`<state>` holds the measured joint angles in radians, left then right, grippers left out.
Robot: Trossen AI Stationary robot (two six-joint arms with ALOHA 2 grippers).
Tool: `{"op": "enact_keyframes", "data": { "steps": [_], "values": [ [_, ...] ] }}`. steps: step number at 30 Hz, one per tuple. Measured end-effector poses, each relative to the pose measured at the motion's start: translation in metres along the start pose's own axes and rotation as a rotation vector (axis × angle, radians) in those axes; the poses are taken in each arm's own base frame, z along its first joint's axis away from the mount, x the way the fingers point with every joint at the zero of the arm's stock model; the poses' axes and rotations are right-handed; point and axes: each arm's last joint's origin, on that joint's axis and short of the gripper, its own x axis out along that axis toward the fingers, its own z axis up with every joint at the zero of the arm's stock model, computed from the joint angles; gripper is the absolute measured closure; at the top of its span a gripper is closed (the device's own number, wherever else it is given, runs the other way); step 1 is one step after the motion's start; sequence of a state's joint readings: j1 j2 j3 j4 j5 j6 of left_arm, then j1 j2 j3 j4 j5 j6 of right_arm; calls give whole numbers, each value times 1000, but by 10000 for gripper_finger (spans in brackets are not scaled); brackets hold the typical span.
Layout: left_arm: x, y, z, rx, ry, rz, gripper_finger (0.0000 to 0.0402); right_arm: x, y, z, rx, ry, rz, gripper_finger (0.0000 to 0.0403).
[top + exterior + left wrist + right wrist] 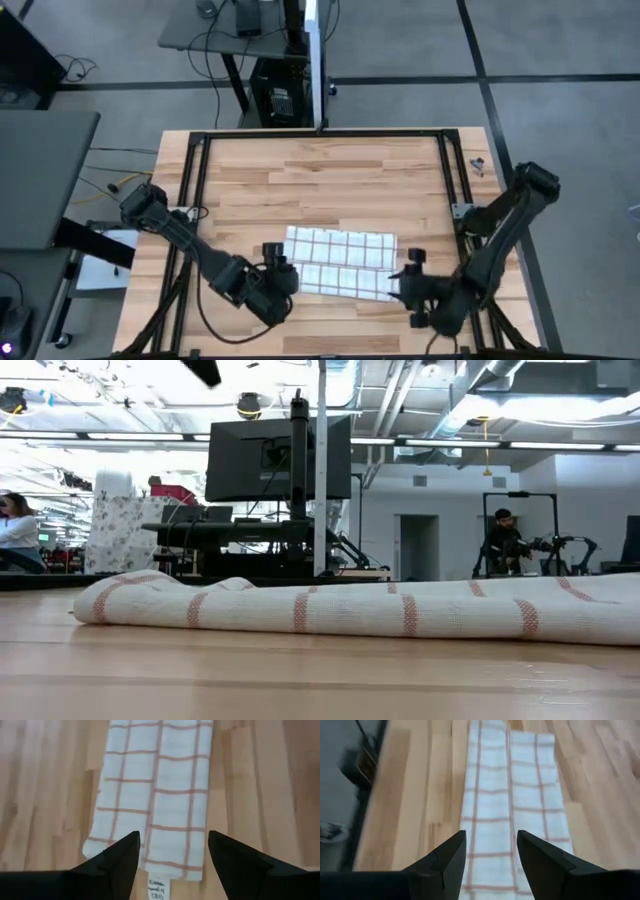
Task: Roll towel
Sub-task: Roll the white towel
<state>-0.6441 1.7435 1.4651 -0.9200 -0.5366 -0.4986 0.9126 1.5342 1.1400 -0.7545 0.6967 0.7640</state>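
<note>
One towel (340, 263), white cloth with a grid of thin red-brown lines, lies flat on the wooden tabletop (330, 170), toward its near edge and about midway between the two arms. It is folded into a long band, with a lengthwise fold line running along its middle. In the low view its near edge shows as a soft, rounded fold resting on the wood. A small white label with handwriting sticks out from the end nearest the left arm.

Left tool (172, 852): released, both dark fingers spread apart and holding nothing, poised just off the towel's left end with the cloth showing between the fingertips.

Right tool (491, 851): released, fingers parted with nothing between them, poised just off the towel's right end and pointing along the band.

Black metal frame (190, 170): borders the tabletop on its sides and far edge.

Beyond the tabletop, low view: dark monitor (280, 458) on a stand; seated person (505, 542) far off at one side; another person (18, 532) at the opposite edge.
</note>
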Motion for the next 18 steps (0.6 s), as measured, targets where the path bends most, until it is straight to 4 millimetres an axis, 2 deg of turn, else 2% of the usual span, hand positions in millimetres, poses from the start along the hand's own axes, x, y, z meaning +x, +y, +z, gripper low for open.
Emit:
{"op": "enact_keyframes", "data": {
  "steps": [5, 11, 18],
  "values": [
    [26, -17, -24, -43, -31, -40, 183, 32, 30, -21, 9, 32, -37, 232],
    [51, -24, -40, -95, -112, -90, 183, 64, 50, -41, 94, 55, -72, 232],
    [63, -24, -56, -73, -89, -82, 183, 75, 57, -42, 134, 39, -59, 232]
  ]
}}
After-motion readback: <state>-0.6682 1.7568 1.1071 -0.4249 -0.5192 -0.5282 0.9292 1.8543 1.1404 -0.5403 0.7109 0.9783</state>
